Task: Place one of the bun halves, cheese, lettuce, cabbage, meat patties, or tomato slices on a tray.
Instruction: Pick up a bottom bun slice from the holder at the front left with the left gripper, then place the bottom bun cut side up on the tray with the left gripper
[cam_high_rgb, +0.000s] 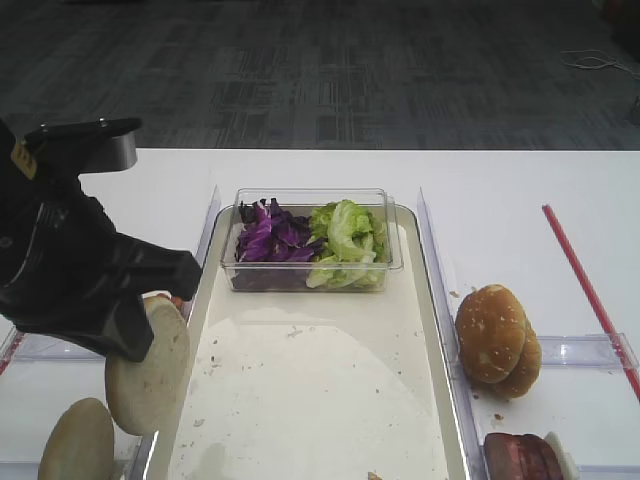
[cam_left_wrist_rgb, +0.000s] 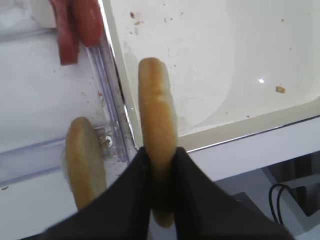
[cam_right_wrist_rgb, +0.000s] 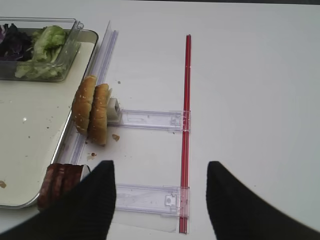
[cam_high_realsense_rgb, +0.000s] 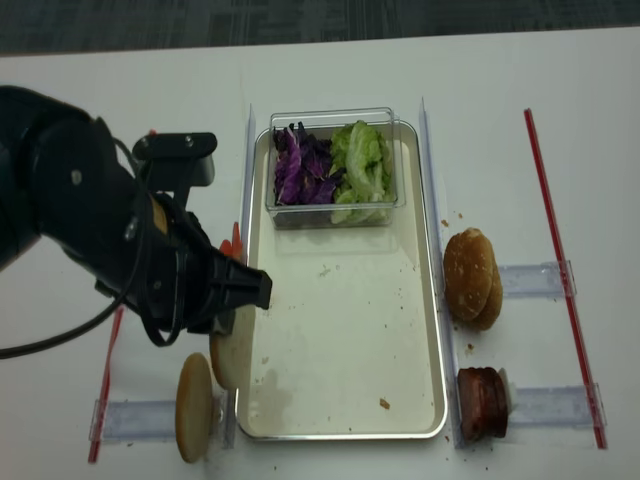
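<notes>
My left gripper (cam_left_wrist_rgb: 159, 152) is shut on a bun half (cam_left_wrist_rgb: 157, 115), held on edge with its pale cut face (cam_high_rgb: 150, 365) turned toward the tray. It hangs over the left rim of the silver-rimmed tray (cam_high_rgb: 320, 390), near the front corner (cam_high_realsense_rgb: 232, 350). Another bun half (cam_high_rgb: 75, 440) stands in the clear rack to its left. Lettuce (cam_high_rgb: 347, 240) and purple cabbage (cam_high_rgb: 268, 238) fill a clear box at the tray's back. Tomato slices (cam_left_wrist_rgb: 75, 25) stand left of the tray. Meat patties (cam_right_wrist_rgb: 60, 182) stand right of it. My right gripper (cam_right_wrist_rgb: 160, 165) is open above the table. Cheese is out of view.
Two domed speckled bun tops (cam_high_rgb: 497, 338) stand on edge in a clear rack (cam_right_wrist_rgb: 150, 120) right of the tray. A red strip (cam_right_wrist_rgb: 186, 125) runs along the table further right. The tray floor (cam_high_realsense_rgb: 340, 330) holds only crumbs in front of the clear box (cam_high_rgb: 310, 275).
</notes>
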